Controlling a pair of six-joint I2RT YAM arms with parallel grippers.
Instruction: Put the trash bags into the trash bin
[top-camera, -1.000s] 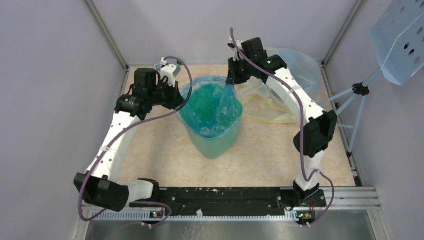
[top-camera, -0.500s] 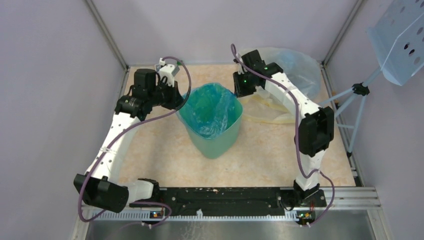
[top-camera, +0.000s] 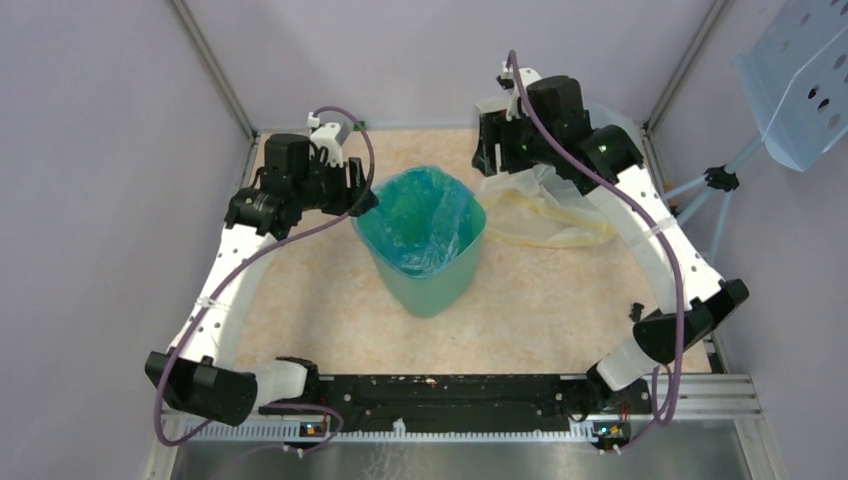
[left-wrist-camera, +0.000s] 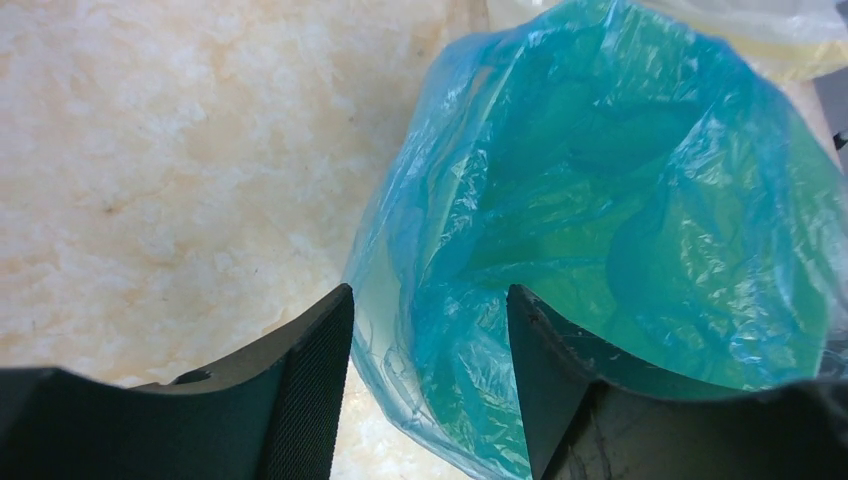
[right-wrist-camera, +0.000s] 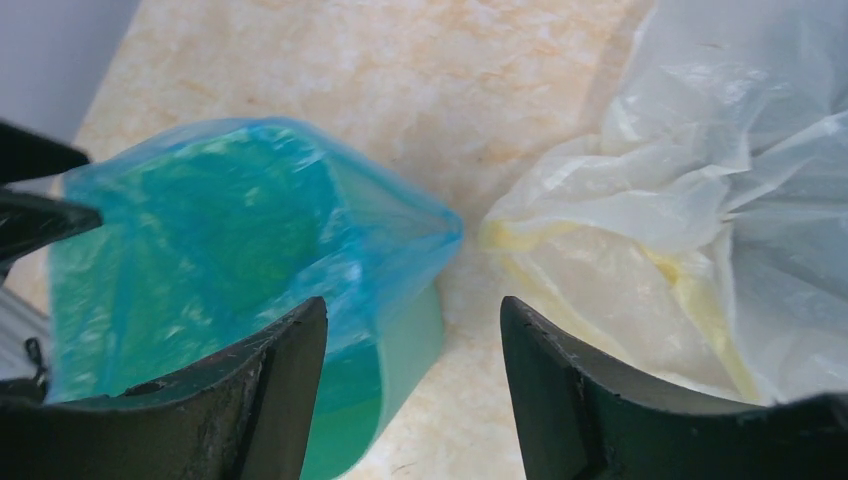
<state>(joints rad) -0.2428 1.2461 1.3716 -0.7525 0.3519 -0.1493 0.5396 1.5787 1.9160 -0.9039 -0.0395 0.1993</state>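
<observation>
Blue bag (top-camera: 418, 222) lines bin (top-camera: 432, 292); L claw (left-wrist-camera: 430, 305) at its rim, R claw (right-wrist-camera: 412, 312) above bin's far side, both open, gripping nothing; looks like 1st bag nearly done; next: R claw to blue bag at bin's right rim; pinch thin film firmly.

"How many bins were there?"

"One green bin (top-camera: 430, 285), standing on the one table (top-camera: 530, 320)."

"And bags?"

"One blue bag (top-camera: 420, 225) sat in that bin. Beside it lay a heap of pale bags (top-camera: 545, 215). I made out one yellowish and at least one clearer, but I could not count the heap for sure."

"Arms?"

"Two: one left arm (top-camera: 225, 290) and one right arm (top-camera: 650, 220). Each had one gripper, the left gripper (left-wrist-camera: 430, 300) and the right gripper (right-wrist-camera: 412, 310)."

"Anything more?"

"One tripod (top-camera: 715, 185), carrying one panel (top-camera: 800, 80) full of holes."
</observation>
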